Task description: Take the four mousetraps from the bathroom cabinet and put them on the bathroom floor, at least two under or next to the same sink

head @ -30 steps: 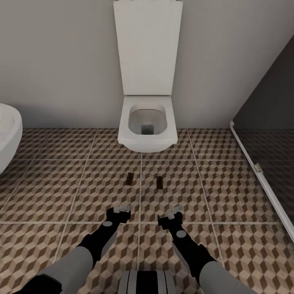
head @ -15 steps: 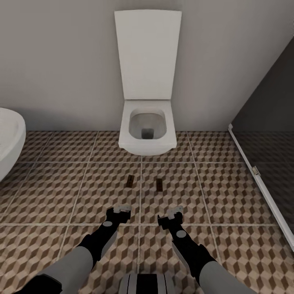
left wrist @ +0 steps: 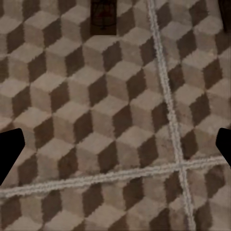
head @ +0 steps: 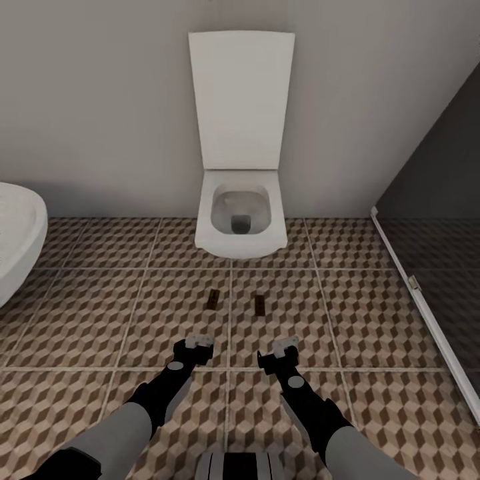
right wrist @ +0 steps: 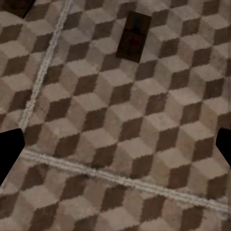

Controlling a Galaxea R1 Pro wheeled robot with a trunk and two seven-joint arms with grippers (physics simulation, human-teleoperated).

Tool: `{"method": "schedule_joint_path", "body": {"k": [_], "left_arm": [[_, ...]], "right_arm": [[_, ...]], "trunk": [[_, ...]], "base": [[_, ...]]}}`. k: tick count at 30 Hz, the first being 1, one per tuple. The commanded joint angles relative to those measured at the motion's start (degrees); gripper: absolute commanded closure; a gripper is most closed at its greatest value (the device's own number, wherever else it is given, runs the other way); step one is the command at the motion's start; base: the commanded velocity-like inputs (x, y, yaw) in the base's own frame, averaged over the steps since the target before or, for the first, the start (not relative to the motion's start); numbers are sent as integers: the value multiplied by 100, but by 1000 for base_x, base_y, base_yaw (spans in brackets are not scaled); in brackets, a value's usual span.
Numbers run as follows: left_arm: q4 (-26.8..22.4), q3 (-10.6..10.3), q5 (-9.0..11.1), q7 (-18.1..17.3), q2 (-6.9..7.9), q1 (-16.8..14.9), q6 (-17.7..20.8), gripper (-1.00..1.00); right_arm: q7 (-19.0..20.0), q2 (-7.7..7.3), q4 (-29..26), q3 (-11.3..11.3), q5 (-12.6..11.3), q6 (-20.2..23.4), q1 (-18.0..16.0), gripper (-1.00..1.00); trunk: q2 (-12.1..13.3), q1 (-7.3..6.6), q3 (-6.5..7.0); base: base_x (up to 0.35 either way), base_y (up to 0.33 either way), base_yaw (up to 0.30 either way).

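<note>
Toilet [head: 241,227] looks farther off; mousetraps [head: 213,300] unmoved.

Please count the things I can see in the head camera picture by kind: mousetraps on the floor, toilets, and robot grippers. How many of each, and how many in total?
Mousetraps on the floor: 2, the left mousetrap and the right mousetrap
Toilets: 1, the toilet
Grippers: 2, the left gripper and the right gripper
Total: 5

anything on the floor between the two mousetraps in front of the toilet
Nothing but bare bathroom floor: in the head view only a pale grout line runs between the left mousetrap and the right mousetrap, both lying short of the toilet.
</note>
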Motion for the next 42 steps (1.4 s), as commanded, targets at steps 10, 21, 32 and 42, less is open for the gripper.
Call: {"method": "schedule_joint_path", "body": {"k": [10,21,32,42], "left_arm": [[30,-48,57,40,5,-3,-6,-100],[34,-48,56,40,3,-3,-6,-100],[52,-49,59,40,2,-3,-6,-100],[99,-48,55,40,3,-3,-6,-100]], "right_arm": [[-30,-2,-43,28,17,-8,-4,-100],[-19,-3,-75,28,12,-125,-4,-100],[-23,-10,-82,28,10,-239,-4,-100],[-26,-11,-89,28,10,-245,-4,-100]], "trunk": [[401,-221,177],[843,-462,375],[1284,-704,621],[1685,-924,888]], "base": [[0,0,0],[0,0,0],[0,0,-6],[0,0,-52]]}}
